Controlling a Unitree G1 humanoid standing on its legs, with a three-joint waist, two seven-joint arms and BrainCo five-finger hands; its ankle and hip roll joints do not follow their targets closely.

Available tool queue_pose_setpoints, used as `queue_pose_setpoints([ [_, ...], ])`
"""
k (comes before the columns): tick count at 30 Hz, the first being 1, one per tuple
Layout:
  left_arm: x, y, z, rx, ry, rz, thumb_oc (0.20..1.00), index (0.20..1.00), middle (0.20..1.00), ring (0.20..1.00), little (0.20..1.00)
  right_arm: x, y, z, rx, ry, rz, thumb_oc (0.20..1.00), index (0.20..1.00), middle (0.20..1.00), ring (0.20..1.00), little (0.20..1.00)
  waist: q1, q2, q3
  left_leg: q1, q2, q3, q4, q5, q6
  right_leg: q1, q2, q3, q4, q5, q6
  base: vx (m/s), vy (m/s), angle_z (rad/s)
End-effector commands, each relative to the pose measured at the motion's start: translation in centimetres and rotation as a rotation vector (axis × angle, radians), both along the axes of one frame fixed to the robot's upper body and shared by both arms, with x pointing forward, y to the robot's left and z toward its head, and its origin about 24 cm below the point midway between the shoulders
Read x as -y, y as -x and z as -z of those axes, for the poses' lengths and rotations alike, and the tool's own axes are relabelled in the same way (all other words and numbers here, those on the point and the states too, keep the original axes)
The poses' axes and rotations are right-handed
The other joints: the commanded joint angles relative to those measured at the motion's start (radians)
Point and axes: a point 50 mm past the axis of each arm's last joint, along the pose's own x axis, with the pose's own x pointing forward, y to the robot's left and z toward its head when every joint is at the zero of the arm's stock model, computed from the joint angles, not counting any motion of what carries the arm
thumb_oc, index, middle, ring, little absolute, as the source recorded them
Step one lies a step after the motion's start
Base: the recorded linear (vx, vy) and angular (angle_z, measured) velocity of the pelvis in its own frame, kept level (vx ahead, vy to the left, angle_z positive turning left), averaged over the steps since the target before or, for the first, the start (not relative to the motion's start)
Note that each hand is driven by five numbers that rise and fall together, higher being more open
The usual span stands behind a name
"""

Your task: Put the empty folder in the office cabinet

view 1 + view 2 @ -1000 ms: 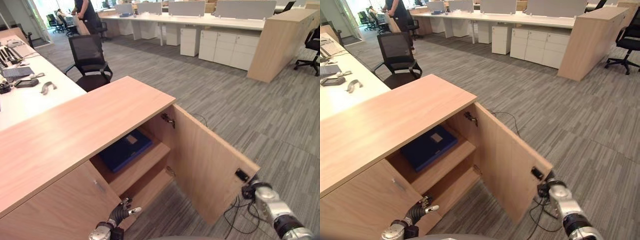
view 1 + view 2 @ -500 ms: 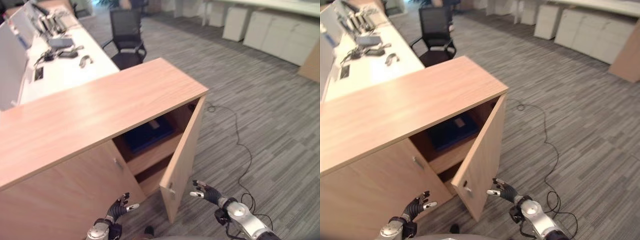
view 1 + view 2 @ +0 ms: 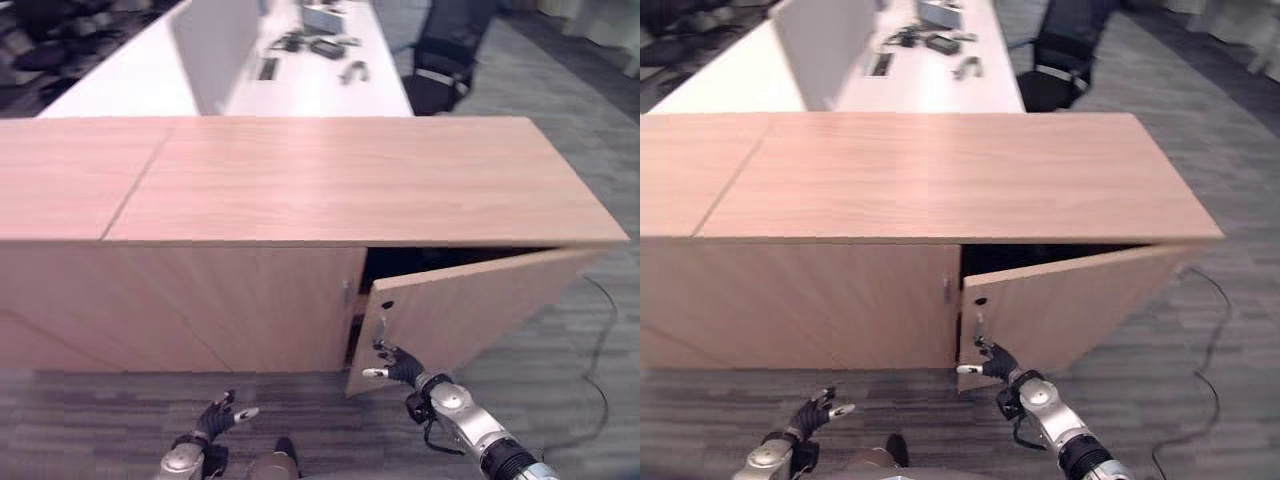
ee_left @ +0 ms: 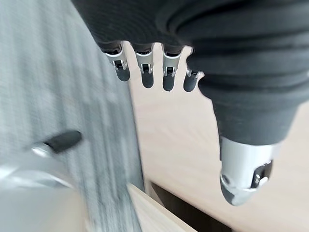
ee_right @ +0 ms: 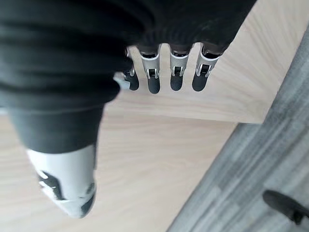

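Observation:
The wooden office cabinet point(image 3: 350, 180) stands in front of me with its right door point(image 3: 480, 300) swung almost shut, leaving a narrow dark gap. The inside and the folder are hidden behind that door. My right hand point(image 3: 400, 368) is open, its straight fingers point(image 5: 164, 72) against the door's outer face near the lower free corner. My left hand point(image 3: 215, 418) hangs open low in front of the left door point(image 3: 200, 310), fingers point(image 4: 145, 72) straight and holding nothing.
Behind the cabinet runs a white desk point(image 3: 300, 85) with a grey divider panel point(image 3: 215, 40) and small items. A black office chair point(image 3: 445, 60) stands at the desk's far right. Grey striped carpet point(image 3: 80, 420) covers the floor before the cabinet.
The camera has swung round to face the cabinet front. The door has gone from half open to nearly shut, with my right hand on it. The blue folder on the shelf is now hidden.

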Motion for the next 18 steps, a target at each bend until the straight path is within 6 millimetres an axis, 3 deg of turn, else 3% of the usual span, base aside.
queue_pose_setpoints([
  [1, 0.2, -1.7, -1.2, 0.077, -0.029, 0.124, 1.000, 1.000, 1.000, 1.000, 1.000, -3.6, -5.2, -4.7, 0.244, -0.205, 0.064, 1.000, 1.000, 1.000, 1.000, 1.000, 0.012, 0.021, 0.012, 0.100, 0.028, -0.007, -0.042, -0.069, -0.013, -0.165, -0.074, 0.107, 0.303, 0.051, 0.102, -0.02, 0.139, 0.27],
  [2, 0.2, -2.0, -1.4, 0.089, -0.031, 0.137, 1.000, 1.000, 1.000, 1.000, 1.000, -3.0, -5.6, -5.0, 0.256, -0.205, 0.102, 1.000, 1.000, 1.000, 1.000, 1.000, 0.016, 0.024, 0.019, 0.094, 0.027, 0.002, -0.050, -0.047, -0.001, -0.200, -0.086, 0.132, 0.348, 0.080, 0.107, -0.08, 0.046, 0.37],
  [4, 0.5, -2.3, -1.7, 0.106, -0.027, 0.175, 1.000, 1.000, 1.000, 1.000, 1.000, -0.7, -6.3, -5.1, 0.273, -0.181, 0.232, 1.000, 1.000, 1.000, 1.000, 1.000, 0.008, 0.028, 0.022, 0.101, 0.023, -0.043, -0.077, -0.041, -0.007, -0.222, -0.046, 0.246, 0.303, 0.054, 0.110, -0.03, -0.015, 0.48],
  [5, 0.5, -2.4, -1.7, 0.107, -0.027, 0.176, 1.000, 1.000, 1.000, 1.000, 1.000, -0.7, -6.4, -5.1, 0.274, -0.182, 0.233, 1.000, 1.000, 1.000, 1.000, 1.000, 0.009, 0.029, 0.023, 0.103, 0.024, -0.042, -0.079, -0.041, -0.008, -0.220, -0.044, 0.246, 0.301, 0.054, 0.110, 0.05, -0.097, 0.58],
  [6, 0.8, -3.0, -2.1, 0.132, -0.008, 0.192, 1.000, 1.000, 1.000, 1.000, 1.000, 1.9, -6.8, -5.0, 0.271, -0.167, 0.367, 1.000, 1.000, 1.000, 1.000, 1.000, 0.003, 0.026, 0.015, 0.095, 0.012, -0.102, -0.092, -0.037, -0.022, -0.188, -0.011, 0.330, 0.131, -0.002, 0.083, 0.07, -0.155, 0.72],
  [10, 0.4, -4.0, -3.1, 0.178, 0.003, 0.216, 1.000, 1.000, 1.000, 1.000, 1.000, 7.4, -7.9, -6.1, 0.271, -0.092, 0.548, 1.000, 1.000, 1.000, 1.000, 1.000, 0.004, 0.010, -0.011, 0.093, -0.002, -0.174, -0.110, -0.040, -0.039, -0.161, 0.012, 0.464, -0.088, 0.050, 0.080, 0.12, -0.157, 0.82],
  [14, 0.6, -4.0, -3.1, 0.180, 0.038, 0.212, 1.000, 1.000, 1.000, 1.000, 1.000, 12.6, -8.2, -7.9, 0.287, -0.047, 0.712, 1.000, 1.000, 1.000, 1.000, 1.000, 0.022, 0.007, -0.043, 0.081, -0.003, -0.196, -0.116, -0.030, -0.052, -0.116, 0.022, 0.446, -0.169, 0.083, 0.083, 0.10, -0.118, 0.44],
  [16, 0.9, -3.6, -2.9, 0.162, 0.053, 0.217, 1.000, 1.000, 1.000, 1.000, 1.000, 15.6, -8.2, -9.8, 0.317, -0.006, 0.778, 1.000, 1.000, 1.000, 1.000, 1.000, 0.026, 0.012, -0.051, 0.078, 0.002, -0.209, -0.115, -0.024, -0.065, -0.088, 0.030, 0.422, -0.189, 0.074, 0.079, 0.07, -0.100, 0.25],
  [18, 1.1, -3.5, -2.8, 0.161, 0.060, 0.225, 1.000, 1.000, 1.000, 1.000, 1.000, 16.7, -8.0, -10.2, 0.318, 0.010, 0.805, 1.000, 1.000, 1.000, 1.000, 1.000, 0.027, 0.015, -0.053, 0.077, 0.005, -0.214, -0.115, -0.021, -0.070, -0.078, 0.035, 0.411, -0.193, 0.068, 0.077, 0.02, -0.052, 0.23],
])
